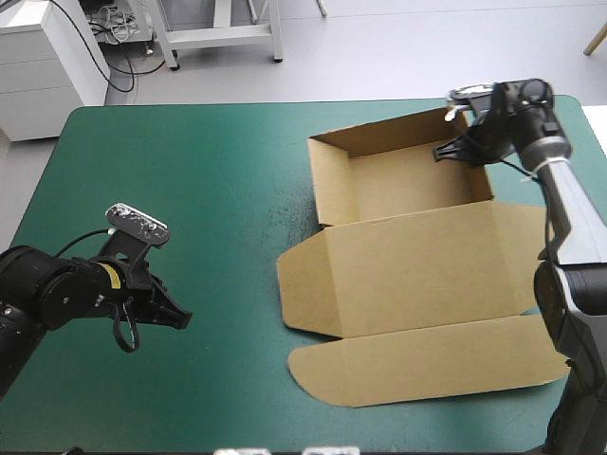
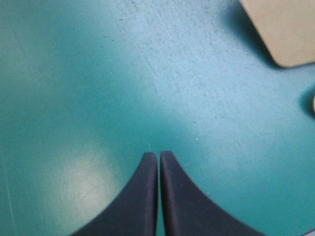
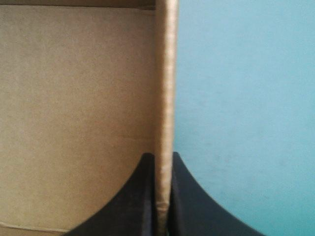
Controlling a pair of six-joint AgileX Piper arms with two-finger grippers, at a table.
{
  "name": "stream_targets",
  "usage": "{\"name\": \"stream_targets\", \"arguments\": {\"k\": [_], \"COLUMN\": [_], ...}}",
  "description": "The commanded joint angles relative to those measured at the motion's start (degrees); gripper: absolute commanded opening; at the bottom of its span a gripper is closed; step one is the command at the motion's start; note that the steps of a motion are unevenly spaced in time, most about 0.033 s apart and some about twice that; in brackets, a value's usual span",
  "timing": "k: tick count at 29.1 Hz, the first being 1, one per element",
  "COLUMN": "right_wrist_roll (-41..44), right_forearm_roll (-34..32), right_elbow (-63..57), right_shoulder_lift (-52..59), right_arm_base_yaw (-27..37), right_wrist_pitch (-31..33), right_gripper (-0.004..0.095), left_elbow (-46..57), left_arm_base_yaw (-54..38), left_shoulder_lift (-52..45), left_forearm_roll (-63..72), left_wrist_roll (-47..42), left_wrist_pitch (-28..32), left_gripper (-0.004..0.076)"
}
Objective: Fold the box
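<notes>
Box: the brown box (image 1: 408,275) lies on the right half of the table, on the teal-green cover (image 1: 190,190), as an open tray with its lid spread flat.
Tray: the tray (image 1: 403,180) is the far part of the box; its far, left and right walls stand upright, and its near side joins the lid.
Tray contents: inside, only its own brown floor and walls show.
Lid: the lid (image 1: 427,265) lies flat on the cover, near of the tray, with a small side flap at its left end.
Tuck flap: the tuck flap (image 1: 417,365) runs along the lid's near edge, flat, with a rounded left corner.
Right gripper: the right gripper (image 1: 448,150) is at the tray's far right corner. In the right wrist view its black fingers are all but closed, pinching the right wall (image 3: 165,73), one finger inside the tray and one outside.
Left gripper: the left gripper (image 1: 180,318) hangs over bare cover at the near left, well apart from the box. Its fingers are pressed together to a point and hold nothing.
Ahead of the left gripper: a rounded brown corner of board, off to one side. Which flap it belongs to cannot be told from that view.
</notes>
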State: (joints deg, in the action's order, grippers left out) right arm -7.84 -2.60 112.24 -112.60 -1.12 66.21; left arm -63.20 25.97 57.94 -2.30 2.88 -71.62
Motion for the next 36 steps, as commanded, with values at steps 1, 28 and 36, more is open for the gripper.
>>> {"name": "stream_targets", "arguments": {"k": [1,28,36], "right_wrist_roll": [-0.5,-4.8,-4.7], "right_forearm_roll": [-1.6,1.2,4.2], "right_elbow": [2.0,2.1,5.5], "right_shoulder_lift": [4.5,4.3,4.7], "right_arm_base_yaw": [7.5,25.3,25.2], "right_wrist_pitch": [-1.8,-3.1,0.8], "right_gripper": [-0.0021,0.0699,0.0339], "left_elbow": [-1.3,-1.3,-1.3], "left_arm_base_yaw": [0.2,0.2,0.2], "left_shoulder_lift": [-0.9,-0.9,-0.9], "left_forearm_roll": [0.3,0.0,0.1], "left_wrist_roll": [-0.4,-0.6,-0.8], "left_wrist_pitch": [1.7,3.6,3.5], "left_gripper": [-0.0008,-0.0008,-0.0008]}}
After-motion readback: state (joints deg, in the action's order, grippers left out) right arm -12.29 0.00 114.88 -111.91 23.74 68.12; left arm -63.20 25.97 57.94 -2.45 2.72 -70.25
